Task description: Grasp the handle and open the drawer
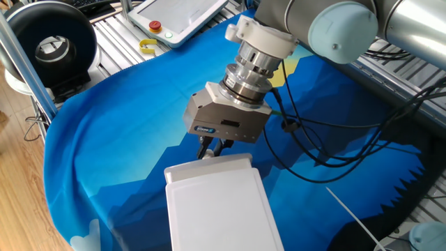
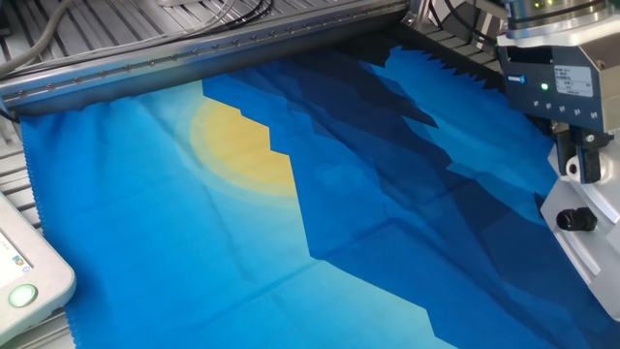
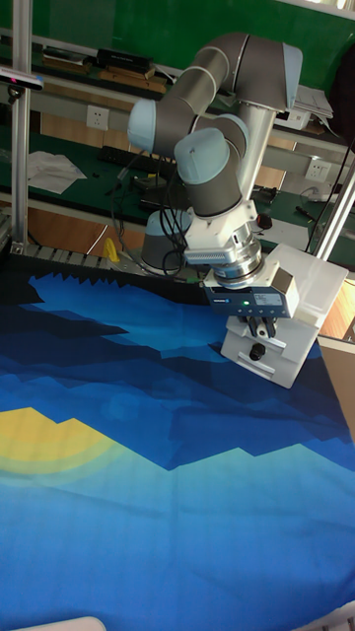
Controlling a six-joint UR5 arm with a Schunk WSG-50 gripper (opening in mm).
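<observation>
On my left in one fixed view I see a white pendant (image 1: 182, 15) with a red button (image 1: 155, 26) on the metal rollers, and a yellow tape dispenser (image 1: 148, 47) just beside it. The blue cloth (image 1: 104, 132) covers the table. My gripper (image 1: 211, 147) sits at the front of the white box (image 1: 219, 209), fingers (image 1: 206, 148) close together down at its near edge; I cannot tell whether they are clamped on anything. In the tall fixed view the drawer (image 3: 258, 360) faces the cloth, with a dark handle (image 3: 256, 351) just below the gripper (image 3: 258, 329). The other fixed view shows that knob (image 2: 577, 219) at the right edge.
</observation>
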